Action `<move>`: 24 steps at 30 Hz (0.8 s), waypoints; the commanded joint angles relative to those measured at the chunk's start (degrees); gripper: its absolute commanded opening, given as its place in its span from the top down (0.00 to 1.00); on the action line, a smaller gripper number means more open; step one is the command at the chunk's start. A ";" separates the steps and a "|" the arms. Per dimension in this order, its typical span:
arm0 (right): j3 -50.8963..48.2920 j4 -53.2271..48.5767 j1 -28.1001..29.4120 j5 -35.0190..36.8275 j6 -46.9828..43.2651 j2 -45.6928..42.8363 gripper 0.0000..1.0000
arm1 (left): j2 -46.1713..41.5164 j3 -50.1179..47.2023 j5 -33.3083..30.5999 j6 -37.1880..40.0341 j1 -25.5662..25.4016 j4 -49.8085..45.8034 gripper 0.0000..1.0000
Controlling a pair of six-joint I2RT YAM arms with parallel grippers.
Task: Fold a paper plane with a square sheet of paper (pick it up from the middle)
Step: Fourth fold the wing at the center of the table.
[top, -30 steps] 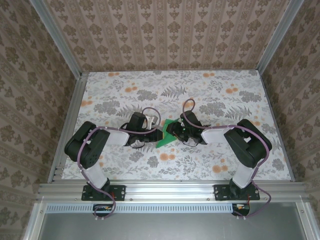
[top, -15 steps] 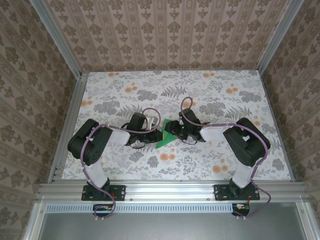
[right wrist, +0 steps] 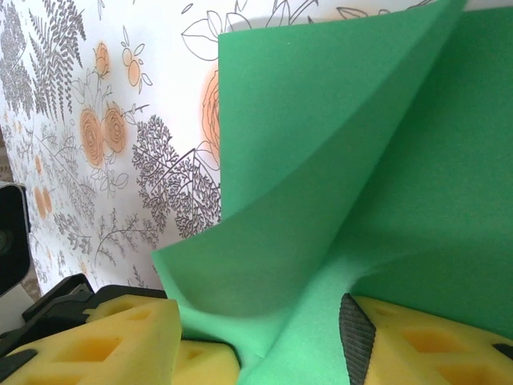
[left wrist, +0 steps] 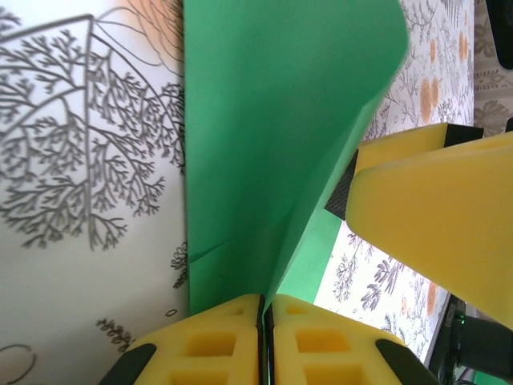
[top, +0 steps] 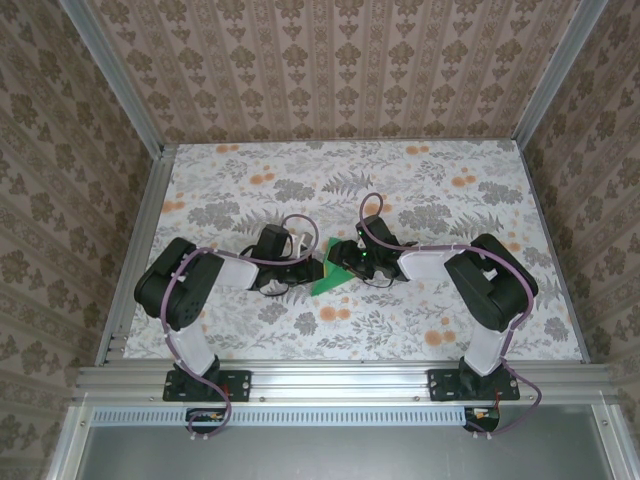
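One paper plane [top: 328,278], two pairs of jaws.

I run 2 arms: L arm [top: 180,290] & R arm [top: 495,285], both black w/ light grey mid parts. Thin purple cables [top: 372,200] loop along each. Black base plates [top: 205,385]. L tool [left wrist: 264,337] & R tool [right wrist: 276,353] have yellow fingers [left wrist: 321,349] w/ holes & black pads [right wrist: 357,337].

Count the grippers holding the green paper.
1. The left gripper is shut on the paper plane from the left; the right gripper is still open around its raised flap from the right.
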 commanded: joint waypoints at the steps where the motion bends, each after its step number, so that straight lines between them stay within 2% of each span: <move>1: -1.05 -3.56 -0.23 1.85 -1.19 0.52 0.45 | 0.44 -0.92 -0.35 -1.51 0.65 0.95 0.88; 4: -0.97 -4.98 -0.23 2.73 -1.30 0.80 0.49 | 0.69 -1.20 0.02 -2.05 0.65 1.90 0.88; 8: -0.20 -7.34 -0.23 3.54 -1.56 1.21 0.50 | 0.66 -1.11 1.13 -1.84 0.65 2.28 0.85; 24: 5.05 -18.80 0.30 6.96 -3.70 4.28 0.48 | -4.33 -1.77 1.64 0.46 1.26 -0.96 0.66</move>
